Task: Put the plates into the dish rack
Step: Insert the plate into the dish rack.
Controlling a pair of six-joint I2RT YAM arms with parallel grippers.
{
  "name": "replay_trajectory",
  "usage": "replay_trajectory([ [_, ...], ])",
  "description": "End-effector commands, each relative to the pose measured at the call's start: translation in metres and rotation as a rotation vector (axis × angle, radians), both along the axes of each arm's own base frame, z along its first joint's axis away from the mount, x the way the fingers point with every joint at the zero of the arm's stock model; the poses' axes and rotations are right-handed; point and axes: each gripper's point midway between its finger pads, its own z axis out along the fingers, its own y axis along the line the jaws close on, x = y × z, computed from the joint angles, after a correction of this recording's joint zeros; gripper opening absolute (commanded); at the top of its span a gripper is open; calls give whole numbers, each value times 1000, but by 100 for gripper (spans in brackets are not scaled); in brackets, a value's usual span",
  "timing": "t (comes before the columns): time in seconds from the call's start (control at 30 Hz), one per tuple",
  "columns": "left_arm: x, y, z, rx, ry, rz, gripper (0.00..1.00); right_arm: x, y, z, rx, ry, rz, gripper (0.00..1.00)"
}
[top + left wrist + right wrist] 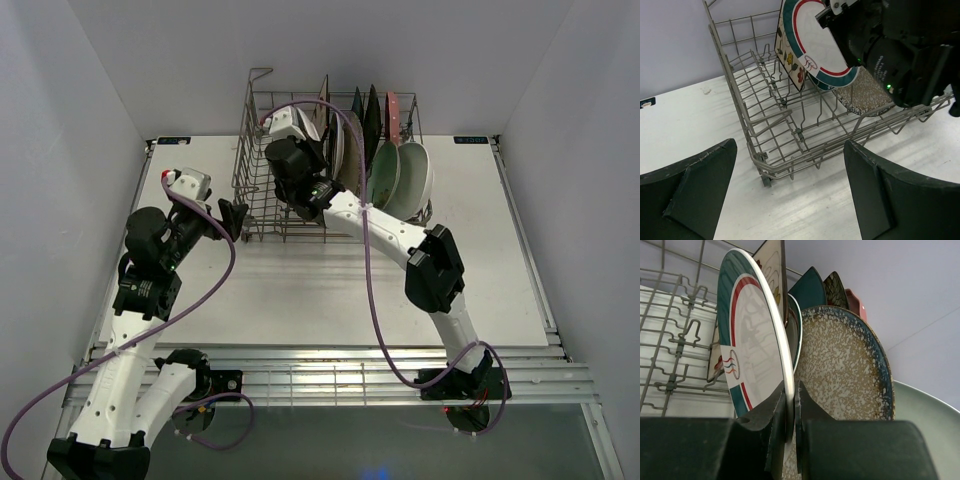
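Observation:
The grey wire dish rack (262, 190) stands at the back of the table, also in the left wrist view (765, 125). Several plates stand upright in its right part. My right gripper (791, 400) is shut on the rim of a white green-and-red-rimmed plate (752, 350), upright inside the rack (812, 45). Behind it are a second rimmed plate (796, 325), the cream flowered square (772, 265), the speckled grey round (845, 370), teal square (812, 287), black floral (836, 287), pink (857, 302) and mint (925, 410). My left gripper (236, 215) is open and empty by the rack's near left corner.
The rack's left half (760, 85) holds only bare tines. Its tall looped handle (258, 75) rises at the back left corner. White table (330, 290) lies in front of the rack. Grey walls close in at the back and both sides.

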Motion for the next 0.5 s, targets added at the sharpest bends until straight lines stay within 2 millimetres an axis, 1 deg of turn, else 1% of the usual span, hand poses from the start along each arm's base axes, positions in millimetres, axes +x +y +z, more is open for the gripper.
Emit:
replay_trajectory([
  [0.0, -3, -2, -2, 9, 0, -19, 98, 2, -8, 37, 55, -90, -88, 8],
  [0.03, -3, -2, -3, 10, 2, -19, 98, 3, -8, 36, 22, -87, -98, 8],
  [0.07, -2, -2, -4, 10, 3, -17, 98, 5, -8, 30, 6, -83, -115, 8],
  [0.3, -3, -3, -4, 8, 1, -22, 98, 5, -9, 20, -21, -71, -134, 8],
  [0.4, -4, -3, -4, 9, 2, -24, 98, 5, -8, 17, -31, -61, -126, 8],
  [0.47, -3, -3, -5, 11, 4, -25, 98, 6, -6, 11, -29, -38, -112, 8],
])
